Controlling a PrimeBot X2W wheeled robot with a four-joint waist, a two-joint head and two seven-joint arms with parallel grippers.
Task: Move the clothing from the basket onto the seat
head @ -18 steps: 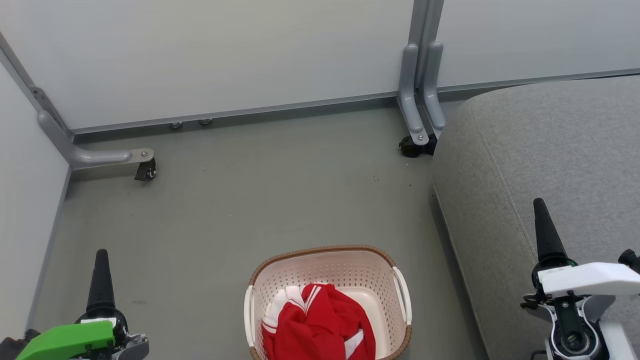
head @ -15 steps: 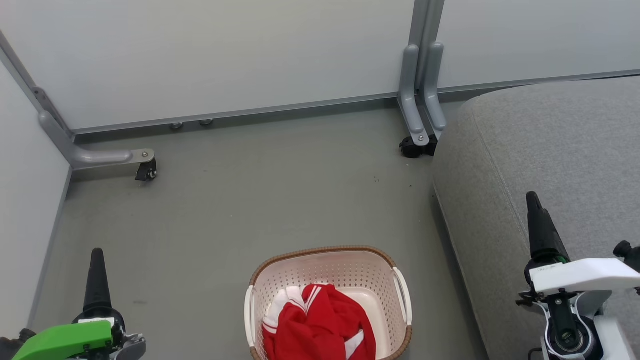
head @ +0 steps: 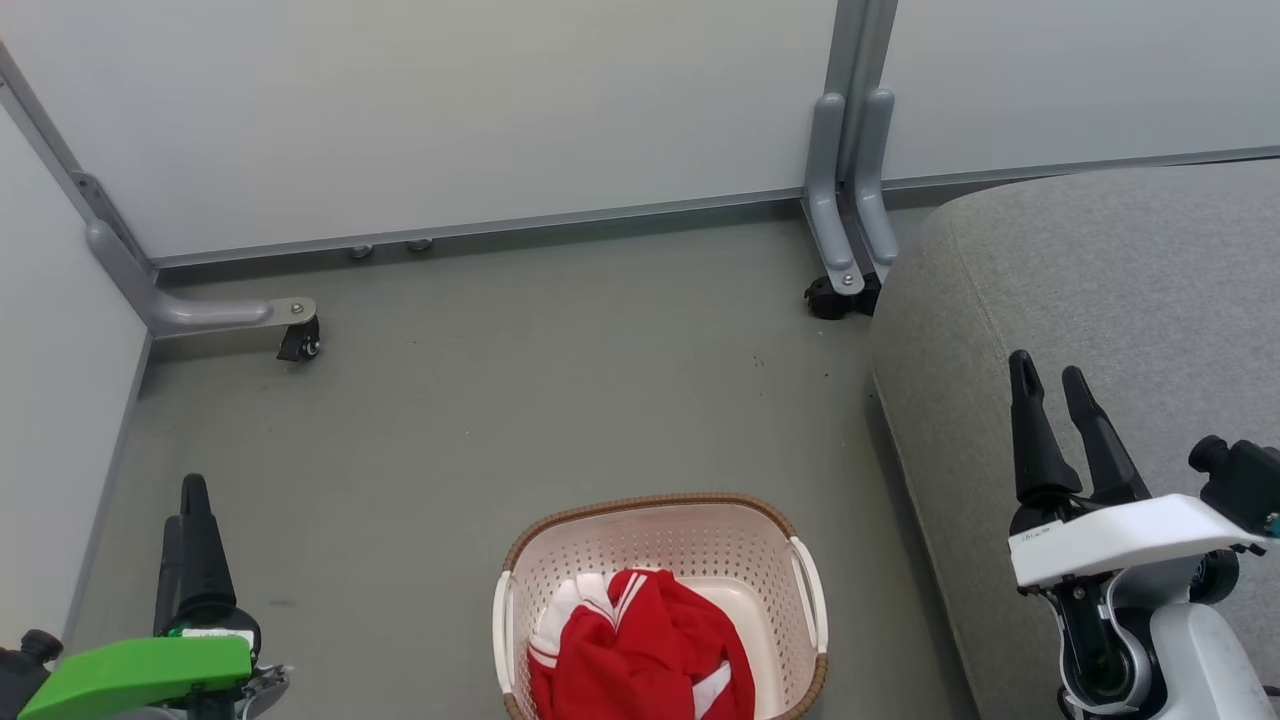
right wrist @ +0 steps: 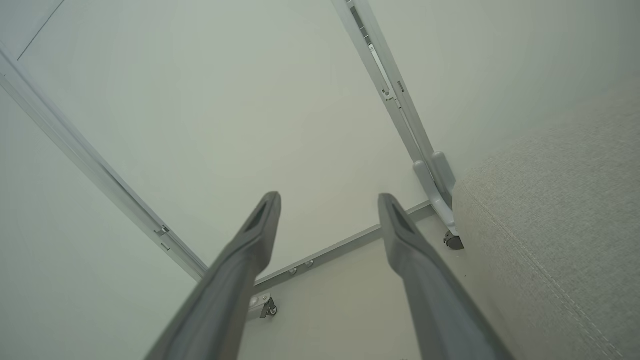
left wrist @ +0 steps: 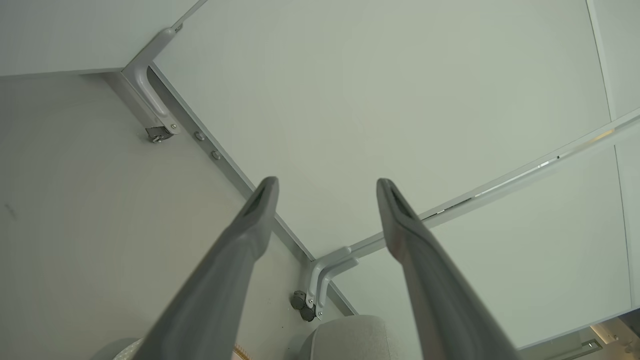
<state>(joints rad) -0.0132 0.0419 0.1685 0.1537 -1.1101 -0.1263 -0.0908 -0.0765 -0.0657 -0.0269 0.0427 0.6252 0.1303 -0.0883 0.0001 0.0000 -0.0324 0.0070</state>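
Clothing (head: 640, 650): heaped inside basket (head: 650, 498).
Seat (head: 1100, 280): just right of basket.
Left gripper (head: 183, 500): fingers apart, empty, left of basket.
Right gripper (head: 1047, 365): fingers apart, empty, right of basket.

Your right gripper (head: 1046, 368) has risen and slid a little to the left over the edge of the seat (head: 1120, 270). Its wrist has turned, so you now see both fingers spread apart where before one hid the other. Your left gripper (head: 184, 500) has crept up slightly and turned a touch too, with a second finger just edging out beside the first, and the head camera has nudged the whole picture a little.
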